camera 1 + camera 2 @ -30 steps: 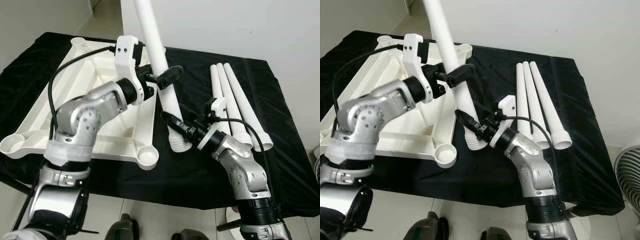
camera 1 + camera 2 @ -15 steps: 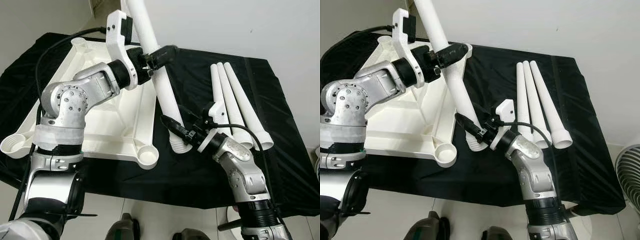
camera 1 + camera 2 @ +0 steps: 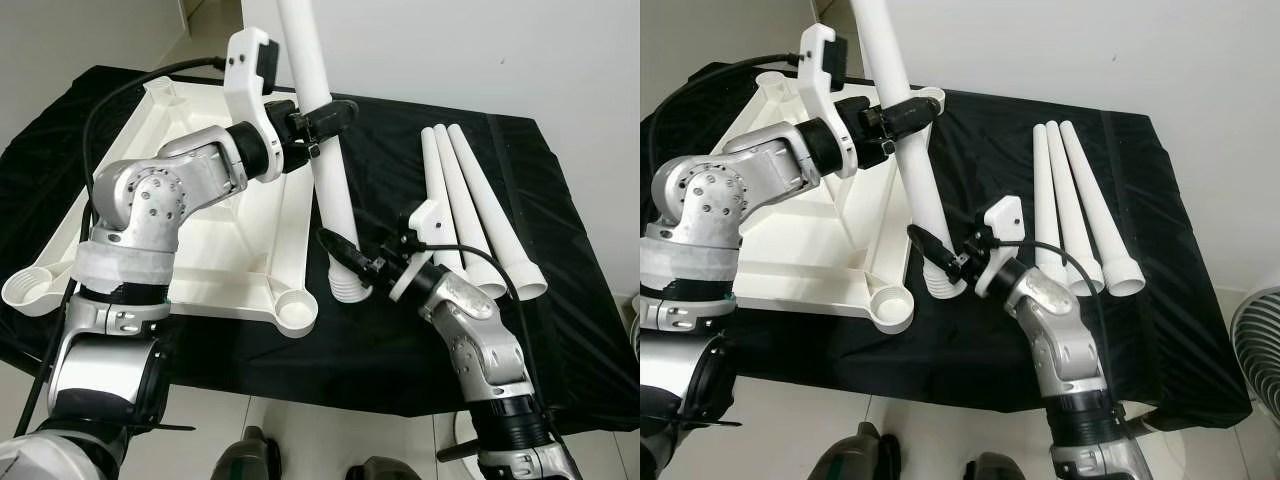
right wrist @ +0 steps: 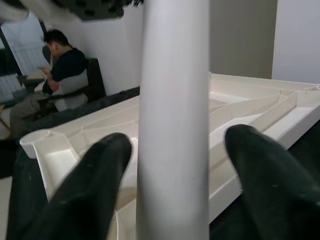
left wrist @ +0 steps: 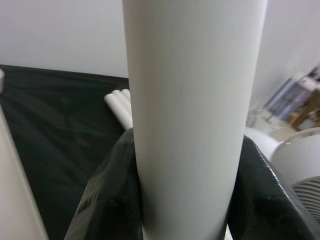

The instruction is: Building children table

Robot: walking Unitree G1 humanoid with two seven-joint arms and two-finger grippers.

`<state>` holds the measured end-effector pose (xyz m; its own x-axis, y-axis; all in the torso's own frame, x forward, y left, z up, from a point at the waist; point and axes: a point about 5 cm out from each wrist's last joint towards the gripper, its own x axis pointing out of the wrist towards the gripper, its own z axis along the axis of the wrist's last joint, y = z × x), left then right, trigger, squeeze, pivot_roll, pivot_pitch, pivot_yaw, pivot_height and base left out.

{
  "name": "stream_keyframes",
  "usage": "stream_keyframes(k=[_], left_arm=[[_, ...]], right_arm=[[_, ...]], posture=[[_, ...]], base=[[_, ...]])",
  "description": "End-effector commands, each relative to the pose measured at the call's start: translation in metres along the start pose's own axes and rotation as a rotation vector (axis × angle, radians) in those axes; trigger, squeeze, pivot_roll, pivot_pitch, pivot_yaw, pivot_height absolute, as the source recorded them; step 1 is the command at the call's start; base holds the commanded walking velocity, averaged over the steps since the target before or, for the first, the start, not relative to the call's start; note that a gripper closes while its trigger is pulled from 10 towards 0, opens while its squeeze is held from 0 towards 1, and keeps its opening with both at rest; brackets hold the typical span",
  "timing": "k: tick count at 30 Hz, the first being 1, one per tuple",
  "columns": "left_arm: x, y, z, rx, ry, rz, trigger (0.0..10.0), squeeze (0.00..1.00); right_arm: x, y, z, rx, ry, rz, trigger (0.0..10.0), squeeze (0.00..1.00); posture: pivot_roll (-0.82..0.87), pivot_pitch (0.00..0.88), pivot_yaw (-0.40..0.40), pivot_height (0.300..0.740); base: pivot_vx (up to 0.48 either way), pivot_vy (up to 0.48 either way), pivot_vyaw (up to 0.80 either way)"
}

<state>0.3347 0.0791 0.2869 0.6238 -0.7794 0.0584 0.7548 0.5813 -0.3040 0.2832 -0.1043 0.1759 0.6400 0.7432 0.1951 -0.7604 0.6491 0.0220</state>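
A white table leg (image 3: 322, 150) stands nearly upright, its ribbed lower end (image 3: 347, 287) held above the black cloth beside the upside-down white tabletop (image 3: 200, 215). My left gripper (image 3: 322, 115) is shut on the leg high up, and its black fingers (image 5: 110, 200) press both sides of the tube. My right gripper (image 3: 340, 255) is low on the leg, just above the ribbed end. It is open, with its fingers (image 4: 95, 175) on either side of the tube and a gap to each. The nearest corner socket (image 3: 294, 312) lies left of the leg's foot.
Three more white legs (image 3: 470, 210) lie side by side on the black cloth (image 3: 560, 300) at the right. A fan (image 3: 1255, 340) stands on the floor past the table's right edge. A person (image 4: 62, 75) sits in a chair in the background of the right wrist view.
My left gripper has risen along the leg and the leg now stands more upright. Its ribbed end and my right gripper have barely moved.
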Motion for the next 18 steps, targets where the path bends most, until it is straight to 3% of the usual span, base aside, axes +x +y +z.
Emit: stream_keyframes(k=[1,5,7,8,9,10,13,18], left_arm=[[0.003,-0.009,0.006,0.067,-0.005,-0.076,10.0,0.00],[0.006,-0.012,0.007,0.139,0.002,-0.031,10.0,0.00],[0.010,-0.016,0.009,0.218,-0.007,0.008,10.0,0.00],[0.011,-0.018,0.009,0.264,-0.015,0.025,10.0,0.00],[0.013,-0.019,0.009,0.295,-0.018,0.043,10.0,0.00],[0.016,-0.022,0.008,0.344,-0.022,0.061,10.0,0.00],[0.018,-0.025,0.007,0.370,-0.012,0.062,10.0,0.00],[0.023,-0.032,0.010,0.370,-0.033,0.054,10.0,0.00]], right_arm=[[0.000,-0.003,0.003,0.018,-0.003,-0.003,10.0,1.00],[0.002,-0.005,0.005,-0.008,0.020,-0.019,10.0,1.00],[0.005,-0.011,0.004,-0.064,0.073,-0.053,10.0,1.00],[0.007,-0.012,0.004,-0.079,0.092,-0.058,10.0,0.77],[0.008,-0.013,0.004,-0.091,0.109,-0.060,10.0,0.00],[0.012,-0.014,0.004,-0.095,0.135,-0.055,10.0,0.00],[0.014,-0.015,0.004,-0.107,0.152,-0.051,10.0,0.00],[0.022,-0.017,0.000,-0.115,0.201,-0.047,10.0,0.00]], posture=[[-0.03,0.002,0.019,0.740],[-0.03,0.000,0.017,0.740],[-0.04,0.000,0.014,0.740],[-0.04,0.000,0.014,0.740],[-0.04,0.000,0.013,0.740],[-0.04,0.000,0.012,0.740],[-0.04,0.000,0.012,0.740],[-0.04,0.000,0.006,0.740]], base=[[0.000,0.000,0.00],[0.000,0.000,0.00],[0.000,0.000,0.00],[0.000,0.000,0.00],[0.000,0.000,0.00],[0.000,0.000,0.00],[0.000,0.000,0.00],[0.000,0.000,0.00]])
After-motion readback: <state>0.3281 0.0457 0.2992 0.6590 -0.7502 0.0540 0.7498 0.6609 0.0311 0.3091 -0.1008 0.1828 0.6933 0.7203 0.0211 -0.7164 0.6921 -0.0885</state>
